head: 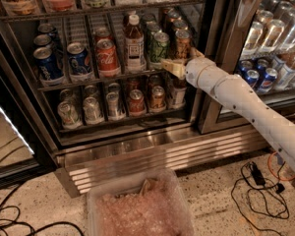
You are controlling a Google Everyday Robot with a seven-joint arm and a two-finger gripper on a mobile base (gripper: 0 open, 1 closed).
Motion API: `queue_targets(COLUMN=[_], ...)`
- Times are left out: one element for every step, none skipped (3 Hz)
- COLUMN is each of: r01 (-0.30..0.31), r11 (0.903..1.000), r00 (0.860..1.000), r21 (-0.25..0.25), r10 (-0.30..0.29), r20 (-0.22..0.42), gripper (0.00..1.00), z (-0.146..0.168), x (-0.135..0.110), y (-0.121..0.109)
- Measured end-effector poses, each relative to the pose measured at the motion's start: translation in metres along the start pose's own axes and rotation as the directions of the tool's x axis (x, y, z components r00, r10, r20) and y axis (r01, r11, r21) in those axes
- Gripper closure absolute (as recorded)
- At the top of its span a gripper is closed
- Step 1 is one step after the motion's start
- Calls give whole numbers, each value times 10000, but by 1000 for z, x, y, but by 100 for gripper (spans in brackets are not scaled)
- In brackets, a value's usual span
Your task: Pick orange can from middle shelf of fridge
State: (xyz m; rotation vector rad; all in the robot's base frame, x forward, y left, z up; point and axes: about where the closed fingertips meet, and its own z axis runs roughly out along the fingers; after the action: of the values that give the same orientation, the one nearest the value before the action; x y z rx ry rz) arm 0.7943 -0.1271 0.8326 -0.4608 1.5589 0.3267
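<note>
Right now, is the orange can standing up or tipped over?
Standing up: the orange can sits on the middle shelf, silver top upward. The gripper is just in front of it.

A shop-like drinks corner: the fridge [137, 154] is a glass-door display cooler racked with cans [107, 58], a second cooler [285, 93] stands right of it, the gripper [174, 68] at its middle shelf [88, 82].
</note>
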Motion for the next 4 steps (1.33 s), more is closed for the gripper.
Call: queue_targets(r01=[102,-496,-923,-1036], r11=[9998,9936,9797,9695], r00=[9998,9986,9956,9937], r21=[160,1019,1778,2221], r10=[-99,510,882,913], r20=[-183,-106,311,649], gripper=[21,19,19,19], z=[0,2,1,2], x=[5,10,6,-1], y=[-4,-16,-27,-33])
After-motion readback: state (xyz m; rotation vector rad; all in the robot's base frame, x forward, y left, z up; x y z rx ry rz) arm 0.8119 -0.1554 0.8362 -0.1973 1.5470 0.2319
